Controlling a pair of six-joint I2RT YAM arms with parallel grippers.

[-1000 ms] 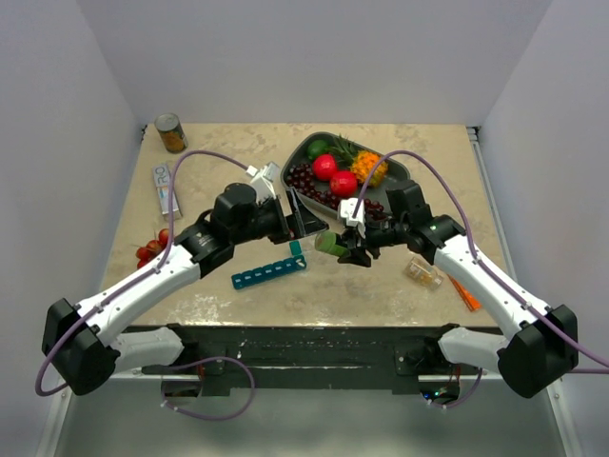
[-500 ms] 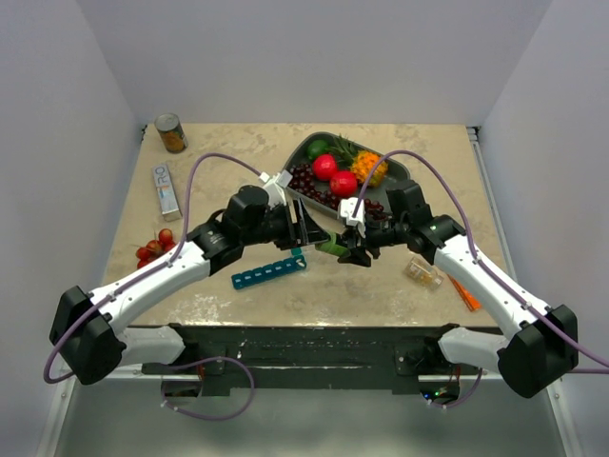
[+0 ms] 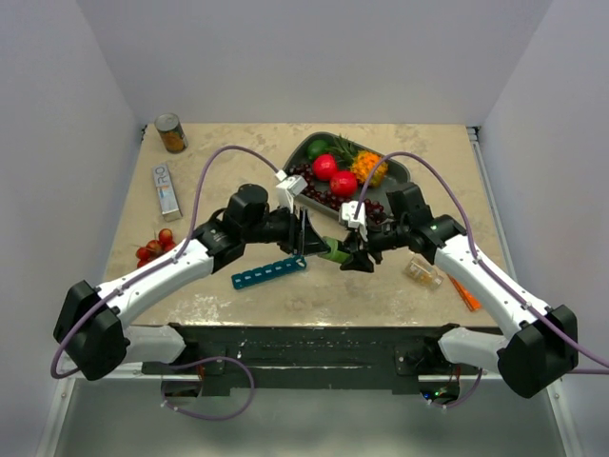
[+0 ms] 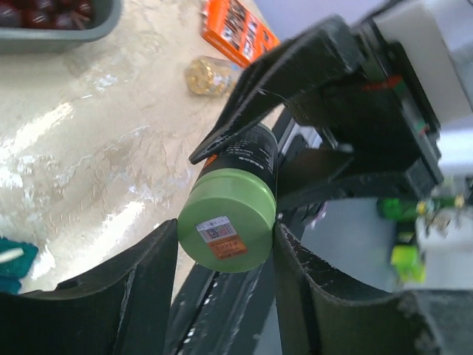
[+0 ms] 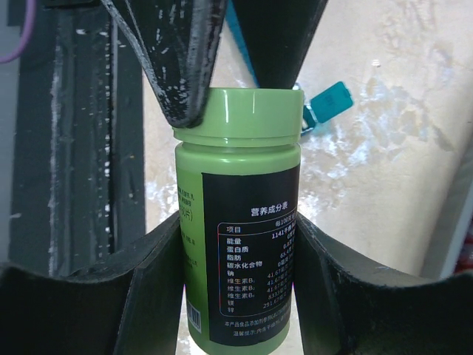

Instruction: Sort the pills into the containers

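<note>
Right jaws clenched on green pill bottle [image 3: 333,251], mid-frame; long axis points frame-left, cap [image 4: 226,231] between left jaws, clamp unclear.

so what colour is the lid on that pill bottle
The round plastic lid of the green pill bottle is light green; clearest in the left wrist view.

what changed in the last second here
The left gripper swung right, toward the right gripper, and narrowed its jaws onto the green cap of the pill bottle, now touching both sides. The right gripper kept hold of the bottle's body, shifting little. The teal organizer strip and fruit tray stayed put.
</note>
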